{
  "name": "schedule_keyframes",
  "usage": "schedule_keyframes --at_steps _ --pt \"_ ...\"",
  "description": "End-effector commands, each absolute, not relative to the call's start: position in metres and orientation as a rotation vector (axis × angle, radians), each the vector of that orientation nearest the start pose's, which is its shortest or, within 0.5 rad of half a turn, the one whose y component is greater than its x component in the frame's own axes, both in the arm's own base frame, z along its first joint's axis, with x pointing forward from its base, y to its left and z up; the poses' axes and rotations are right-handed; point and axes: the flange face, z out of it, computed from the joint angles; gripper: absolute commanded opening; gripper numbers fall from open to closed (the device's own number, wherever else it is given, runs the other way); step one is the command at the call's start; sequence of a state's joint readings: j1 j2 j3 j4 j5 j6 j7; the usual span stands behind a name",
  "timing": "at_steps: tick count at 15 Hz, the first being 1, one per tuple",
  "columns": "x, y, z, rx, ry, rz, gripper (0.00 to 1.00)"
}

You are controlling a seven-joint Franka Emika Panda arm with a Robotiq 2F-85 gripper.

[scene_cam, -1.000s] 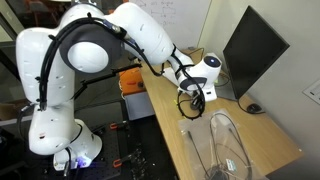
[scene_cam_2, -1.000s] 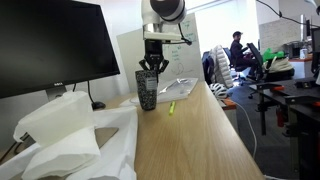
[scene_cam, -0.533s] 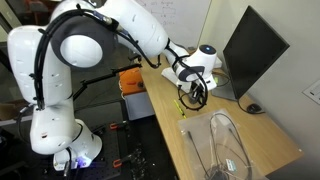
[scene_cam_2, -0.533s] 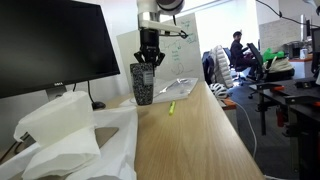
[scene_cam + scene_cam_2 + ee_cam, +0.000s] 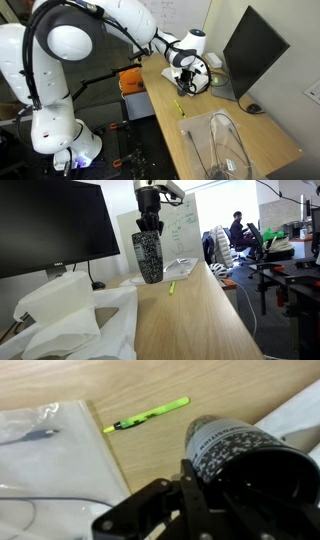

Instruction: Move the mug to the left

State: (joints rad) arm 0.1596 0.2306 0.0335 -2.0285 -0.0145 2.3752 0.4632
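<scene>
Wrist view is looking down past the gripper (image 5: 207, 488), which is pinching the rim of the mug (image 5: 235, 450), with a green pen (image 5: 150, 415) lying on the desk (image 5: 230, 380) below. In an exterior view the mug (image 5: 148, 258) is hanging clear of the desk, beside the monitor (image 5: 50, 225). Grasping and lifting look done; carrying it left and setting it down are remaining. Only that exterior view is revealing the gap underneath.

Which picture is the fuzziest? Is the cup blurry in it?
An exterior view is the softest: the mug sits so far from the camera that it looks small and fuzzy, while the green pen is a bit clearer. In the wrist view the mug looks sharper, dark against the desk.
</scene>
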Motion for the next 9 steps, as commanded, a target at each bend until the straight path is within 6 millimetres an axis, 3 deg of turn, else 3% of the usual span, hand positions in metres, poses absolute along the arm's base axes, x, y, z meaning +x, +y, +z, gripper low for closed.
schedule_keyframes --at_steps 1,5,9 --pt "0.575 0.137 0.343 -3.142 0.128 -0.201 0.03" --pt "0.560 0.169 0.330 -3.139 -0.063 -0.126 0.03" --pt "0.551 0.184 0.320 -3.139 -0.159 -0.132 0.03"
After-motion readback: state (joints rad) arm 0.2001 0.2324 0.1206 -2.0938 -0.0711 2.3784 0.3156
